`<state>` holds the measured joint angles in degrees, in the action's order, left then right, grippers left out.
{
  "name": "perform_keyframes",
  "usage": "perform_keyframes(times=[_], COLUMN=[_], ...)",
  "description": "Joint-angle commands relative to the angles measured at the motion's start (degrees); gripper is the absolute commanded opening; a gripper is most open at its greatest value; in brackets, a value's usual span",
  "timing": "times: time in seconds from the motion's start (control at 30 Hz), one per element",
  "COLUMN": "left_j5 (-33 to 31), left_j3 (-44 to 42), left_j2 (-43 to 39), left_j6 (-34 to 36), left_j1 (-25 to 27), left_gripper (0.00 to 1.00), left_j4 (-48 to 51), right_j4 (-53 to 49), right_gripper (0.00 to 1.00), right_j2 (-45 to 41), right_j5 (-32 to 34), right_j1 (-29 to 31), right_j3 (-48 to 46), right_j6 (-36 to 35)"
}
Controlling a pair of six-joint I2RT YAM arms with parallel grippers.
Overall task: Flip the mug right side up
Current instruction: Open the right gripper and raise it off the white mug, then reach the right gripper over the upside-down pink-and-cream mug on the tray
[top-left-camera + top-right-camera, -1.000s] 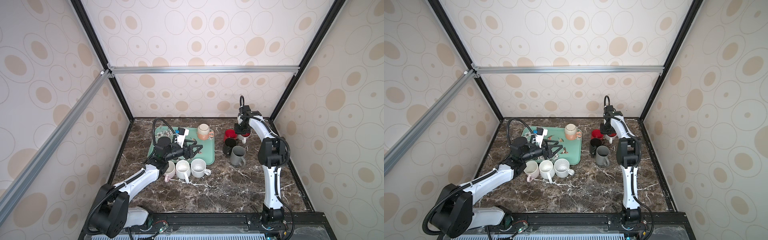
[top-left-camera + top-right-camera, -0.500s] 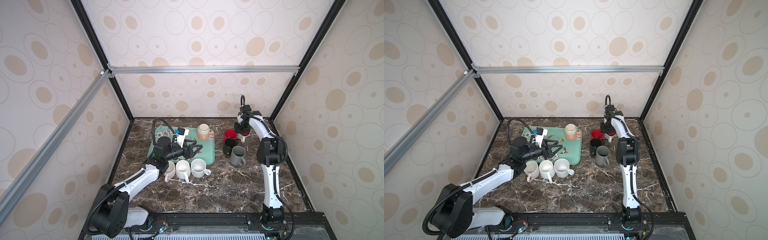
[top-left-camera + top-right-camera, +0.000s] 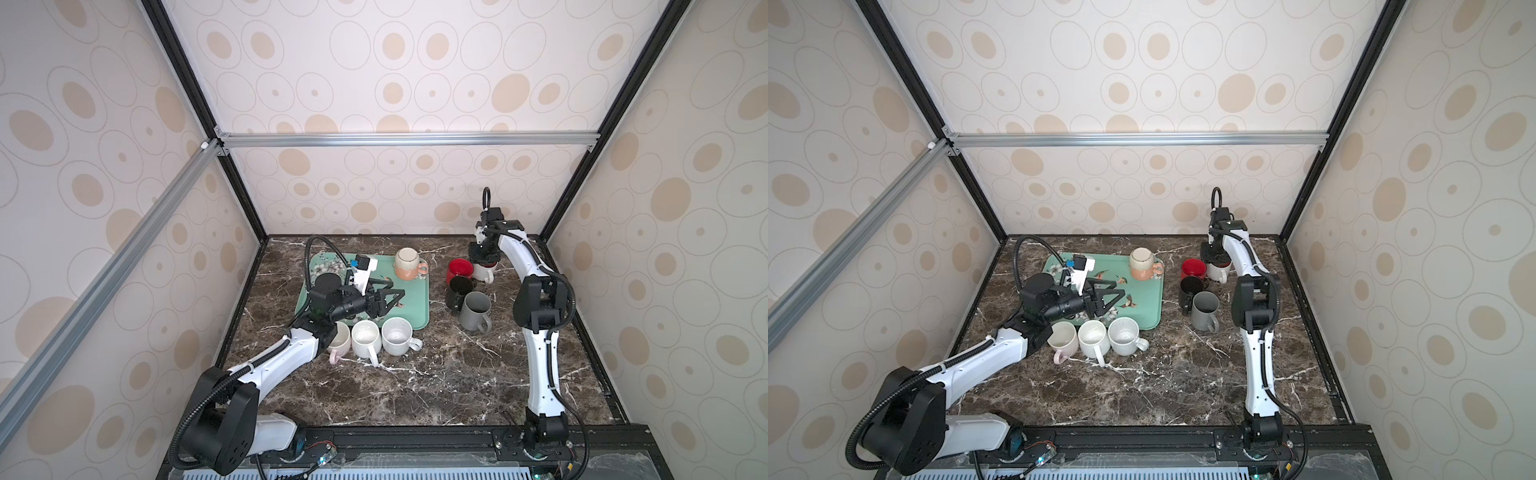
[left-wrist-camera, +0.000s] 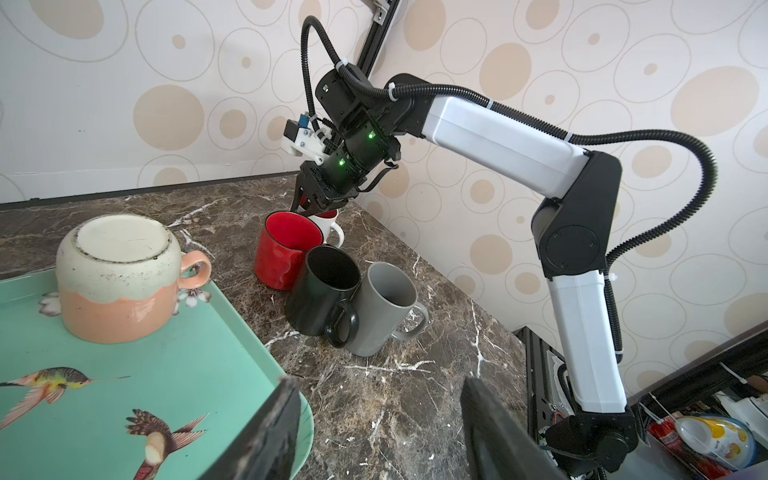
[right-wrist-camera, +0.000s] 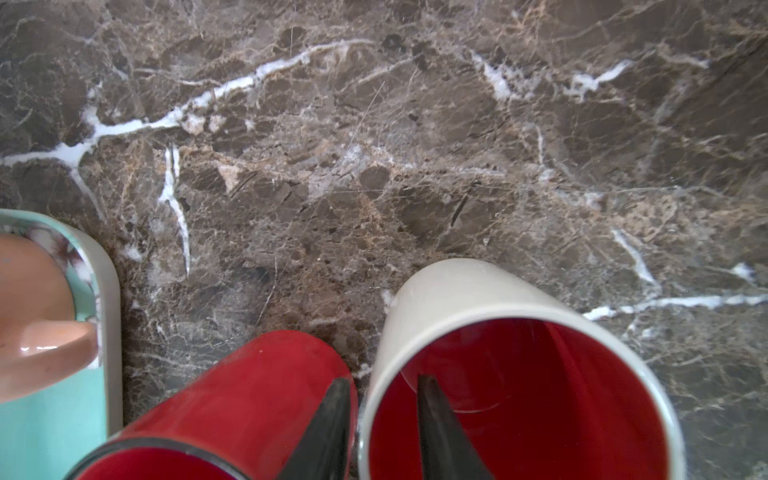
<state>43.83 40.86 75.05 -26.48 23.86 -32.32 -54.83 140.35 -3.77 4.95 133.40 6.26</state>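
A white mug with a red inside (image 5: pixel 457 291) stands upright on the marble at the back right (image 3: pixel 484 272) (image 3: pixel 1219 272). My right gripper (image 5: pixel 382 380) points down over it (image 3: pixel 482 261). One finger is inside the mug and the other outside its rim; they are slightly apart and do not pinch the wall, so the gripper is open. A pink and cream mug (image 3: pixel 409 264) (image 4: pixel 116 282) sits upside down at the back of the green tray (image 3: pixel 415 309). My left gripper (image 3: pixel 392 293) (image 4: pixel 380 380) hovers open over the tray, holding nothing.
A red mug (image 3: pixel 459 269) touches the white one, with a black mug (image 3: pixel 457 291) and a grey mug (image 3: pixel 476 311) just in front, all upright. Three pale mugs (image 3: pixel 365 334) stand in a row before the tray. Walls close in on three sides.
My right gripper's fingers have spread apart from the white mug's rim. My right arm has also moved slightly left and back, and the white mug has shifted the same way, its handle turning to the right.
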Motion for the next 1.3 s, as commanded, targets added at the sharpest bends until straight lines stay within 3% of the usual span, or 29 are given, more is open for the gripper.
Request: perform_keyframes(times=[0.0,0.2,0.4,0.67,0.87,1.07,1.17,1.27], left_j5=[0.6,0.7,0.6,-0.1,-0.7,-1.5,-6.5,-20.9], left_j3=[1.9,1.7,1.2,0.7,0.1,-0.2,0.5,3.5], left_j2=[0.6,0.7,-0.4,-1.9,-2.5,-3.2,-3.3,-2.6], left_j6=[1.3,0.7,0.5,0.4,0.4,0.9,2.0,2.4], left_j1=[-0.3,-0.3,-0.3,-0.3,-0.3,-0.3,-0.4,-0.6], left_gripper=[0.62,0.62,0.62,0.62,0.62,0.62,0.62,0.63], left_j4=[-1.7,-2.3,-2.2,-1.5,-1.1,0.0,4.3,13.7], right_j4=[-0.8,0.0,5.8,17.4,17.8,12.6,8.2,3.3], right_gripper=[0.33,0.34,0.36,0.37,0.41,0.46,0.48,0.49], right_j2=[-4.2,-8.3,-14.3,-21.9,-19.8,-13.1,-8.1,-3.2], right_j5=[1.2,3.7,5.3,0.9,-6.7,-11.9,-12.9,-14.0], right_j1=[0.0,0.9,2.4,7.8,12.5,13.8,13.9,13.8], right_j3=[1.5,-0.4,-9.1,-21.5,-20.5,-14.5,-8.5,-0.5], right_j6=[-1.2,-2.8,-4.2,-10.5,-19.0,-22.1,-23.1,-23.9])
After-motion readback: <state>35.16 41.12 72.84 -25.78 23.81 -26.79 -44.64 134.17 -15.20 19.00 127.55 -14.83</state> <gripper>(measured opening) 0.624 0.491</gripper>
